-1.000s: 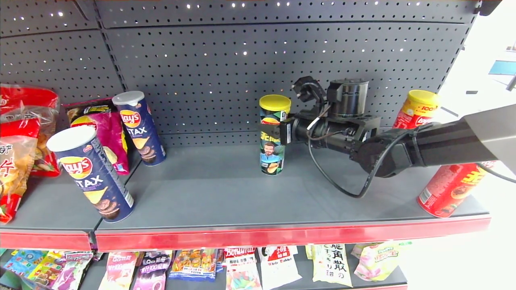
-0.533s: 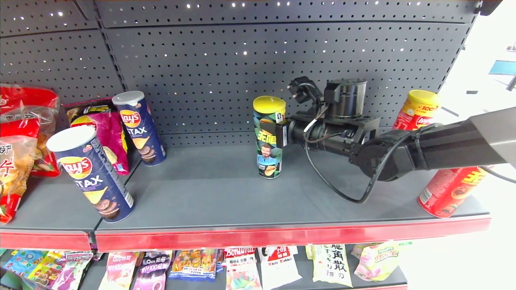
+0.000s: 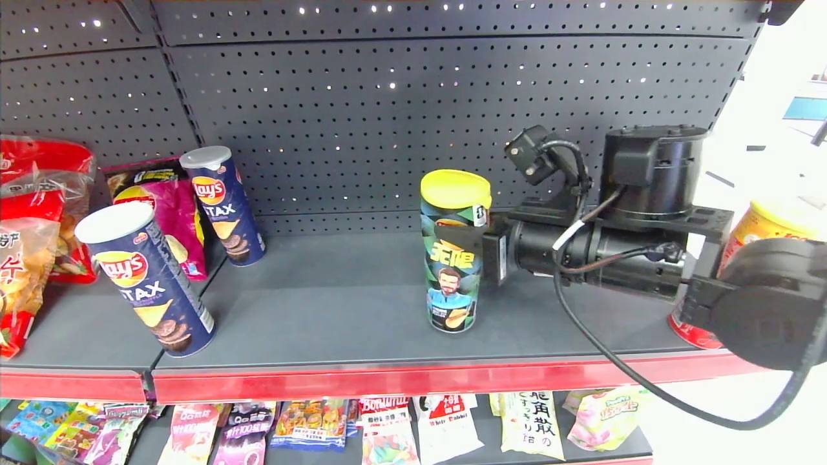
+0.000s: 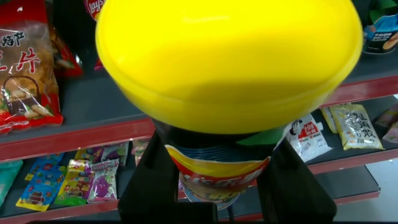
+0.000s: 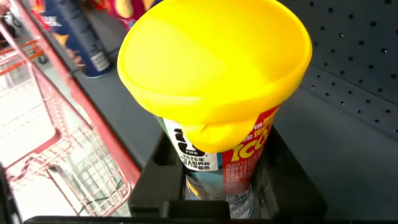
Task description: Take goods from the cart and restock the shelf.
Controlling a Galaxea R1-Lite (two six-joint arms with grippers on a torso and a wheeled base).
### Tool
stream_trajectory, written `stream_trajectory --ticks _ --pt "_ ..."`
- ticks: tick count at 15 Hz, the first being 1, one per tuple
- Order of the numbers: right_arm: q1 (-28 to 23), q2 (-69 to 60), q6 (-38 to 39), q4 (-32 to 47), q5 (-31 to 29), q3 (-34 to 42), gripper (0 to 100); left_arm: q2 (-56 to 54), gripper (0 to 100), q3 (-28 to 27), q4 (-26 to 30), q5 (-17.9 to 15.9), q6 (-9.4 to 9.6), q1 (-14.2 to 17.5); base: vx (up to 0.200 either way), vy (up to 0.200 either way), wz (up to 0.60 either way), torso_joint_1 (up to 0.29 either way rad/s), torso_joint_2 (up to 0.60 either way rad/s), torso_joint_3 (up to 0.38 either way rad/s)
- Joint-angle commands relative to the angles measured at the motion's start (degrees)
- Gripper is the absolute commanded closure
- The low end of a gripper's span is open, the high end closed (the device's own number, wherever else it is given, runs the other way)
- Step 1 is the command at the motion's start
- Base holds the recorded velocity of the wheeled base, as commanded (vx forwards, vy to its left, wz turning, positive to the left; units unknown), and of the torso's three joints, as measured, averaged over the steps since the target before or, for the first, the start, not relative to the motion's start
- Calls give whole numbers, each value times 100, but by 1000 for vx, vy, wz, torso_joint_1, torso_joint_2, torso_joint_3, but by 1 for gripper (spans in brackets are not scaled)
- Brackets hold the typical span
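A green chip can with a yellow lid (image 3: 450, 284) stands upright near the front of the grey shelf (image 3: 336, 303). My right gripper (image 3: 466, 234) is shut on its upper half, coming in from the right. In the right wrist view the same can (image 5: 214, 56) sits between the black fingers (image 5: 160, 177). My left gripper (image 4: 217, 190) is shut on another yellow-lidded can (image 4: 230, 56), held in front of the shelves. I cannot tell whether the green can's base touches the shelf.
Two blue chip cans (image 3: 147, 278) (image 3: 223, 203) and a magenta bag (image 3: 171, 206) stand at shelf left, beside red bags (image 3: 39, 194). Red cans (image 3: 772, 223) sit behind my right arm. Snack bags (image 3: 387, 426) fill the lower shelf. A red wire cart (image 5: 43, 124) stands beside the shelf.
My right arm has drawn back toward the shelf's front edge and a little to the right, bringing the green can with it. The other goods have not moved.
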Motion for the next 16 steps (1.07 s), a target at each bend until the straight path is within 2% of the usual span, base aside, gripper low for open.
stream_trajectory --ticks 1,4,8,10,16 --pt "42 -440 0 -25 -8 380 100 9 100 5 -10 7 11 0 0 0 0 0 0 0" --pt "42 -387 -35 -368 -60 626 100 -9 100 31 -10 7 11 0 0 0 0 0 0 0" --pt "68 -361 -70 -447 -25 767 100 9 100 31 -10 7 28 0 0 0 0 0 0 0" --pt "139 -212 -70 -693 -17 758 100 17 100 31 -10 7 90 0 0 0 0 0 0 0" --pt "306 -27 -263 -711 -25 820 100 9 100 49 -10 -2 99 0 0 0 0 0 0 0"
